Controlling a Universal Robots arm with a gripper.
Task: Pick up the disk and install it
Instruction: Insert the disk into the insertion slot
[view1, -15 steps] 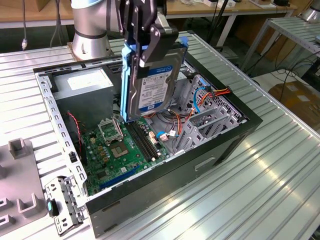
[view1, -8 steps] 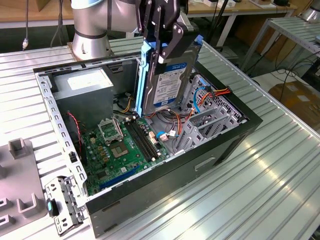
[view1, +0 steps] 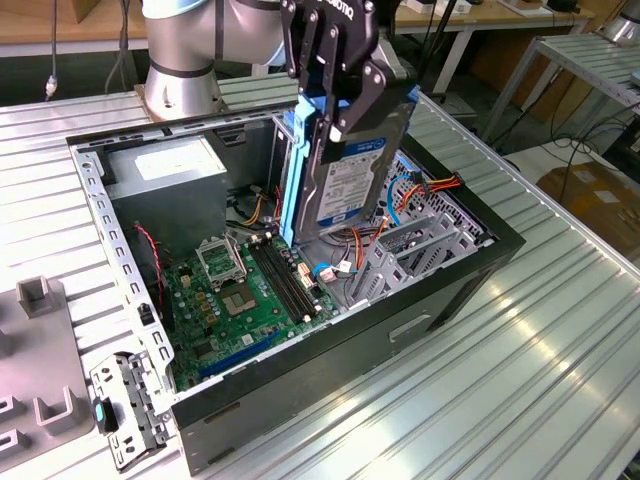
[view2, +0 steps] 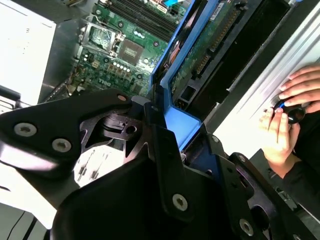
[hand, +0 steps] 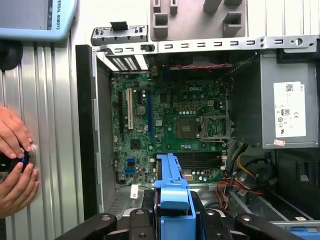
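The gripper (view1: 335, 122) is clamped on the disk (view1: 352, 185), holding it on edge with its lower end inside the open computer case (view1: 330, 370). Beneath it lie the motherboard (view1: 245, 290) and tangled cables (view1: 425, 187), and a silver drive cage (view1: 420, 245) stands just beside it. Beyond the case wall, a person's hands (hand: 15, 165) are on the table (view1: 520, 330).

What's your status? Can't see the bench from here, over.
Gripper shut on the disk, held on edge over the open case. Not seated yet. Person's hand beside the case.
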